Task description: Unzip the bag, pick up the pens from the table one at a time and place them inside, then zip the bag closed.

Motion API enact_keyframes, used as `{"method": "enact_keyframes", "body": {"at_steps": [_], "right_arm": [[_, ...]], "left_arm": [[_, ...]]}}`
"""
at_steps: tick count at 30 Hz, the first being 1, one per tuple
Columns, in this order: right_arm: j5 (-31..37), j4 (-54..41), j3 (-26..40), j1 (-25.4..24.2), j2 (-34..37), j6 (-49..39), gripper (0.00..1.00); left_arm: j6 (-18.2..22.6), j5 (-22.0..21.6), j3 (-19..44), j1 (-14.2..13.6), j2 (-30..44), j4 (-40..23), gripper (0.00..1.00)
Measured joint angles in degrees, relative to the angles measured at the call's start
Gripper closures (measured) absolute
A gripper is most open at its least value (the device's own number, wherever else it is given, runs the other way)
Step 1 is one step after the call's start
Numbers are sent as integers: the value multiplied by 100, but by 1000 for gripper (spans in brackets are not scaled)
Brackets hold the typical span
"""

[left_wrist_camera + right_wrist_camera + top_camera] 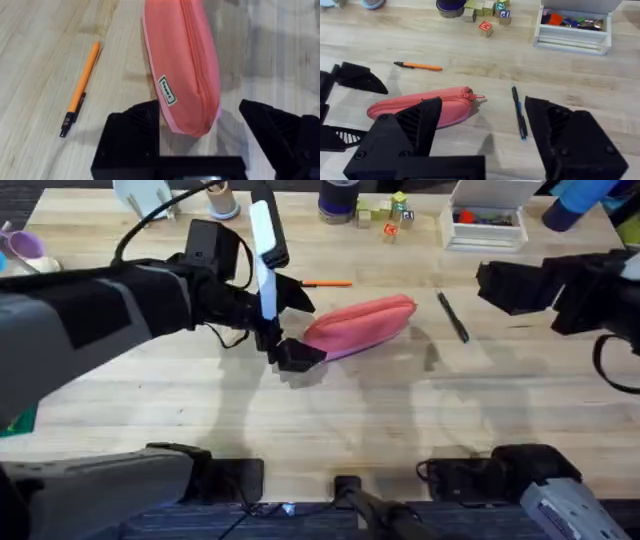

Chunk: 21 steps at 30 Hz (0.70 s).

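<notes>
Bag: the pink bag (360, 326) lies flat near the middle of the bench (330, 420); its zip looks shut all the way, so the first job, opening it, is not yet done

Zip tab: the little tab (478, 96) sticks out at the end that points to the black pen; that is the bit to pull

Left hand: the left hand (291, 330) sits at the other end of the bag, fingers spread wide with the bag's tip between them; it grips nothing yet; I think it is there to pinch that end and hold the bag so it will not slide when the zip is pulled

Right hand: the right hand (482, 137) hangs above the bench on the black pen's side, spread open and empty; it is well apart from the bag; I think it will go for the tab

Orange pen: the orange pen (326, 283) lies on the bench just behind the bag, not touching it

Black pen: the black pen (452, 317) lies near the tab end; it sits close to the way the right hand must go, so it could get bumped

Other things: a white box (486, 220), small toy blocks (385, 215) and a dark cup (338, 200) stand along the far edge, well out of the way
</notes>
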Motion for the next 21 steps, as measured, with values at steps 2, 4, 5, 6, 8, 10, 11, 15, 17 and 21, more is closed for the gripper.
{"method": "enact_keyframes", "body": {"at_steps": [2,4,5,6,8,10,11,15,17,21], "right_arm": [[0,0,0,0,0,0,6],[0,0,0,0,0,0,6],[0,0,0,0,0,0,6],[0,0,0,0,0,0,5],[0,0,0,0,0,0,5],[0,0,0,0,0,0,5],[0,0,0,0,1,0,5],[0,0,0,0,0,0,5],[0,-1,0,0,0,0,5],[-29,0,0,0,0,0,5]], "left_arm": [[0,4,0,-32,43,14,8],[0,8,0,-56,70,38,7],[0,9,0,-62,76,44,6],[-1,9,0,-67,78,44,31],[-2,10,0,-67,78,59,140],[-2,11,0,-67,78,71,352],[0,9,0,-67,78,75,499],[10,-16,0,-73,78,99,945],[13,-19,0,-78,78,111,954],[13,-24,0,-78,78,133,957]]}}
